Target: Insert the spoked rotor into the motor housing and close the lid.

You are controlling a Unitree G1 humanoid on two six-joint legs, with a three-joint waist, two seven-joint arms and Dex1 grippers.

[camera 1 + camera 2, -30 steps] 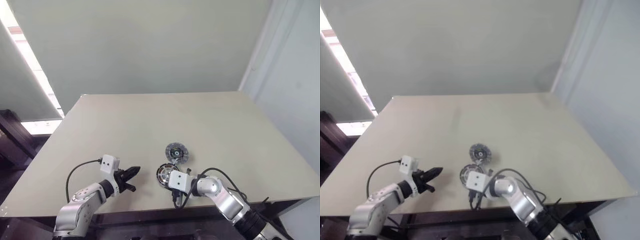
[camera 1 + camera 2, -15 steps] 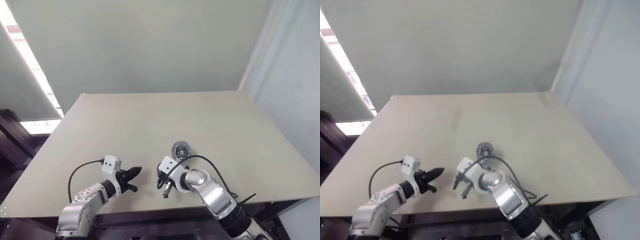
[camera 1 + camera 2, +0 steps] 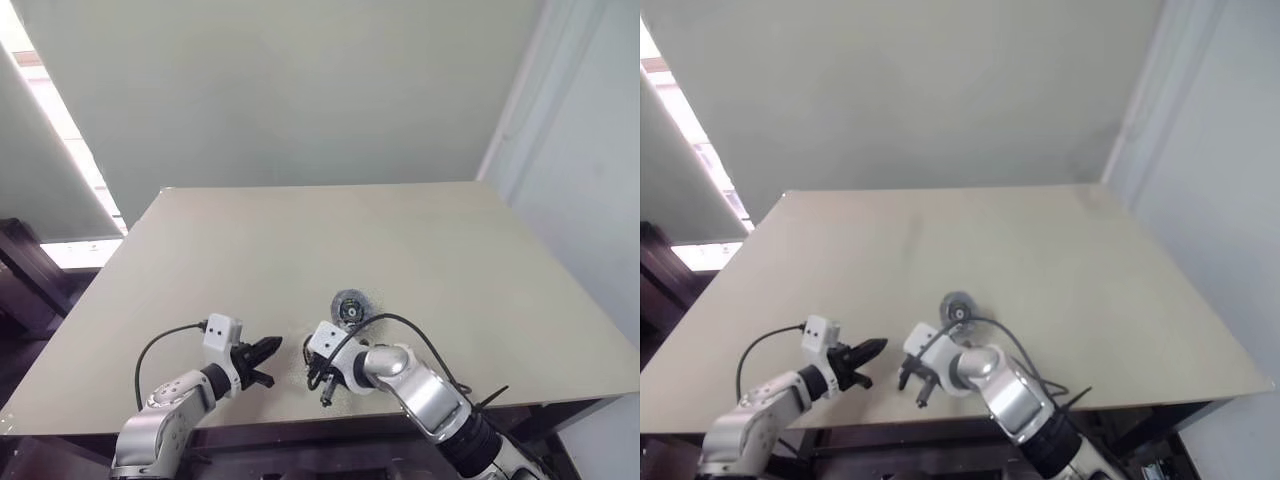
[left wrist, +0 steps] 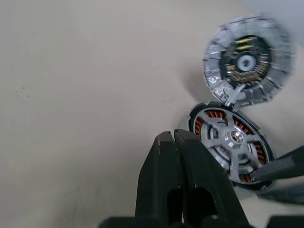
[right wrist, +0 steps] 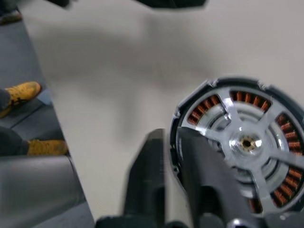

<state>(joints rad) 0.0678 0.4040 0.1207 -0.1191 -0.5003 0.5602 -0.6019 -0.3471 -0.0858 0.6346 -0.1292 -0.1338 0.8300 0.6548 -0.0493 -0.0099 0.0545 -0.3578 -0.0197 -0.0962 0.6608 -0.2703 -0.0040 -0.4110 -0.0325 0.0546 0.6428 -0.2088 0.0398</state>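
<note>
one motor housing [image 4: 231,144] with a spoked rotor [image 4: 232,138] sitting in it, one lid [image 4: 246,59] right beside it, one table [image 3: 300,250], two grippers, left gripper [image 3: 272,344], right gripper [image 3: 322,385], two yellow shoes [image 5: 21,90] on the floor

Bright, soft shadows; wrist-view blur

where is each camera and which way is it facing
Head eyes: on the head, looking forward and down over the table; both arms show.
Left wrist: looks along the shut left claw at the housing and lid.
Right wrist: looks along the right claw, close on the housing; shoes lie past the table edge.
Shared: both wrist views show the housing.
</note>
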